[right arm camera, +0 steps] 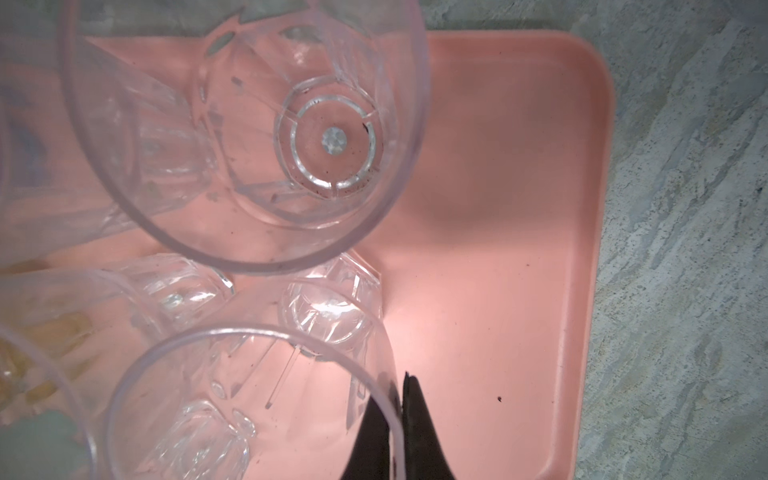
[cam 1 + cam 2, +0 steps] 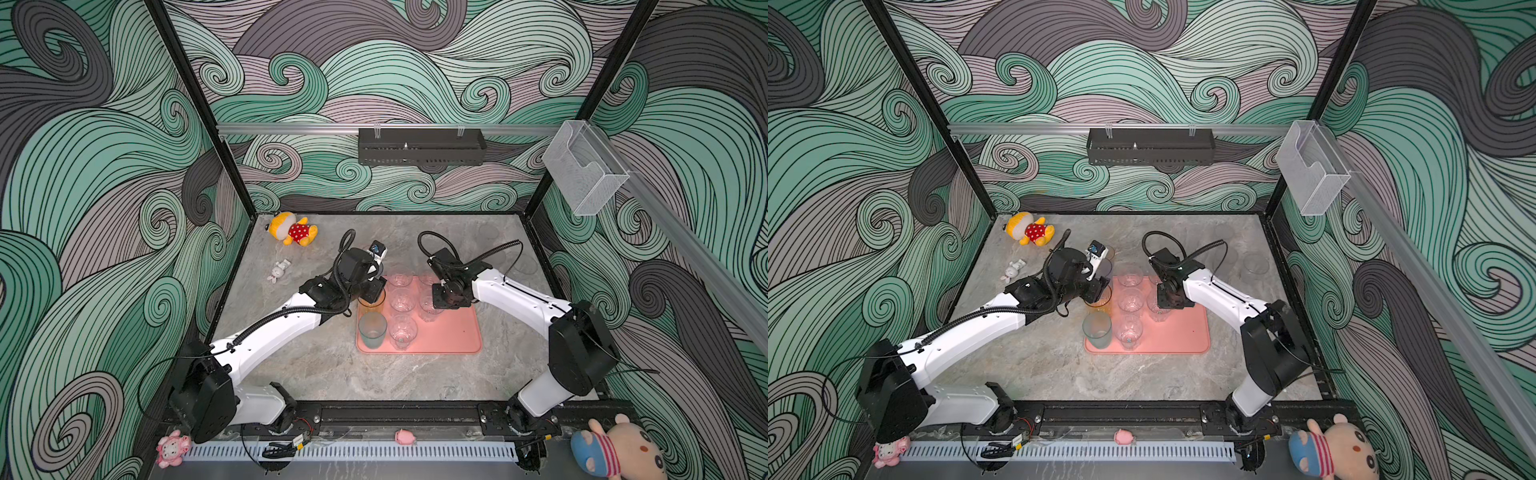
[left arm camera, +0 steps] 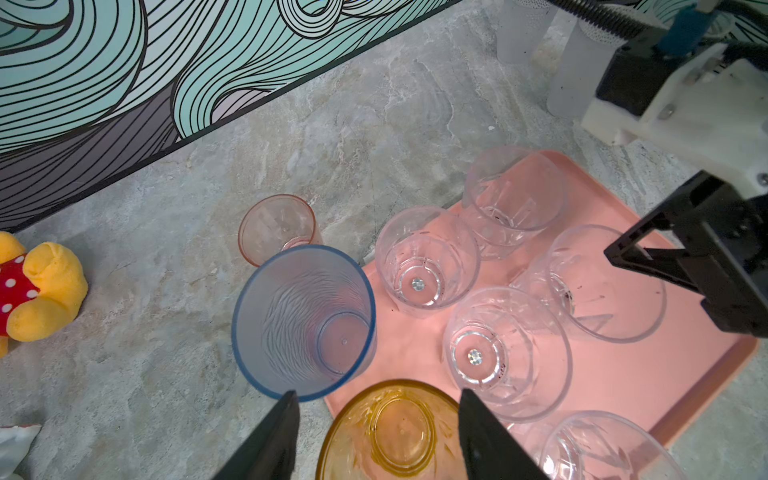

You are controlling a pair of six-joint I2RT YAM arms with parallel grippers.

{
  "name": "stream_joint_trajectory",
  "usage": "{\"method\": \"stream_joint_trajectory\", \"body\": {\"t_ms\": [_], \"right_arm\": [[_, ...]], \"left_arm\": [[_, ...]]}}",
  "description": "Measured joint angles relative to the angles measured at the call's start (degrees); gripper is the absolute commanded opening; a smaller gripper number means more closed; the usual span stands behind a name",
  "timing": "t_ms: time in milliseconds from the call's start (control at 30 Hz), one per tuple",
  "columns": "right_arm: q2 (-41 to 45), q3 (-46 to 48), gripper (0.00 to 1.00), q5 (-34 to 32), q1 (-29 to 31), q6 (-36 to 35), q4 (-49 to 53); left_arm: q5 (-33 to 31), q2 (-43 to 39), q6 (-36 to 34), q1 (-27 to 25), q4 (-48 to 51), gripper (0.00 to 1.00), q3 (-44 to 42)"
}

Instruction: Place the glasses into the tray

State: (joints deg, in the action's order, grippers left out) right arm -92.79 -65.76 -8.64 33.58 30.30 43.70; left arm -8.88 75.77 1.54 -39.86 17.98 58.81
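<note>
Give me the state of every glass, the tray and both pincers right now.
tray: flat on table, partly filled.
amber glass: upright at tray's edge.
left pincer: part open, above amber glass.
gripped clear glass: upright over tray.
right pincer: shut on gripped clear glass's rim.
other clear glasses: upright in tray.
teal glass: upright in tray.
blue glass: upright at tray's edge.
pink glass: upright on table, outside tray.

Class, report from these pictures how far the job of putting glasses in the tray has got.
Done: several clear glasses and a teal glass stand in the tray. In hand: the right gripper has its fingers shut on the rim of a clear glass; the left gripper stands part open above an orange glass at the tray's edge. Left: a pink glass, a blue glass and frosted glasses stand outside the tray.
</note>
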Motion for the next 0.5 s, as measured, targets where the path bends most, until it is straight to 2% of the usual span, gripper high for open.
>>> {"method": "stream_joint_trajectory", "body": {"t_ms": [100, 333, 500], "right_arm": [[-0.04, 0.07, 0.08, 0.09, 0.0, 0.15, -0.22], [-0.79, 0.04, 0.36, 0.13, 0.0, 0.22, -0.42], [-0.07, -1.18, 0.43, 0.07, -0.02, 0.15, 1.14]], "left_arm": [[-0.02, 0.0, -0.02, 0.0, 0.0, 0.63, 0.0], [-1.07, 0.0, -0.09, 0.0, 0.0, 0.63, -0.22], [-1.49, -0.04, -0.48, 0.0, 0.13, 0.63, -0.57]]}}
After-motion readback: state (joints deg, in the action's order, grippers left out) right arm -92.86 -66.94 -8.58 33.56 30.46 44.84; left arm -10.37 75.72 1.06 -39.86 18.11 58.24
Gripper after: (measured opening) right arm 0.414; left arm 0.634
